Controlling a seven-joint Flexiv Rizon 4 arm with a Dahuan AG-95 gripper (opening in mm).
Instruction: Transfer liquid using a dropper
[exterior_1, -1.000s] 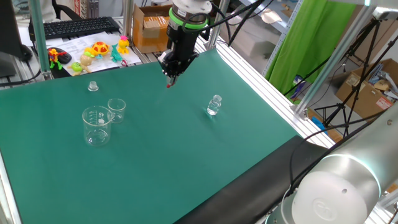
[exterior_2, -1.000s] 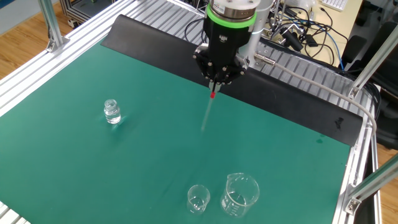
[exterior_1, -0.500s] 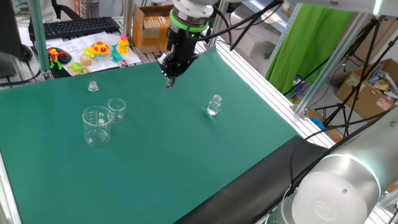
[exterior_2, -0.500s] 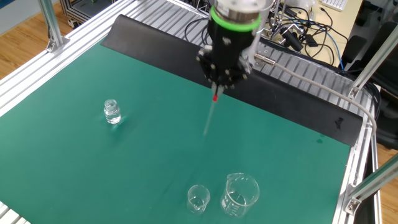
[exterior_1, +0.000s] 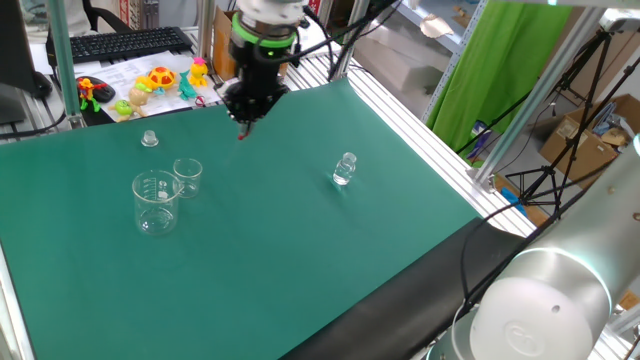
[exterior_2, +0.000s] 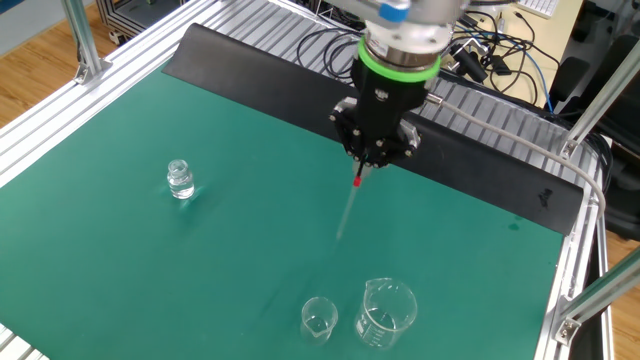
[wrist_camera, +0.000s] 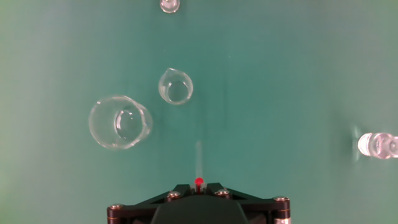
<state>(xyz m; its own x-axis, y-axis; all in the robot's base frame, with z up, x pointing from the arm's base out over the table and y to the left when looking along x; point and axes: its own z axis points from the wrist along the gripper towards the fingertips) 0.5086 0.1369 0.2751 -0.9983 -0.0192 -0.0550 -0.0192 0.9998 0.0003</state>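
Observation:
My gripper (exterior_2: 362, 170) is shut on the dropper (exterior_2: 351, 204), held by its small red end (exterior_2: 358, 183) with the thin clear stem hanging down above the green mat. It also shows in both fixed views (exterior_1: 243, 128) and in the hand view (wrist_camera: 199, 182), where the stem (wrist_camera: 199, 158) points away from the fingers. A large glass beaker (exterior_2: 386, 311) and a small glass beaker (exterior_2: 318, 319) stand side by side, below and ahead of the dropper tip; in the hand view the small beaker (wrist_camera: 175, 86) lies just left of the stem line, the large one (wrist_camera: 120, 122) further left.
A small clear glass vial (exterior_2: 180, 180) stands alone on the mat, far right in the hand view (wrist_camera: 377, 145). A small clear cap (exterior_1: 149, 138) lies near the mat's back edge. Toys and a keyboard sit beyond the mat (exterior_1: 160, 82). Aluminium rails frame the mat.
My gripper with the dropper has moved across the mat away from the vial and toward the beakers. Beakers and vial have not moved.

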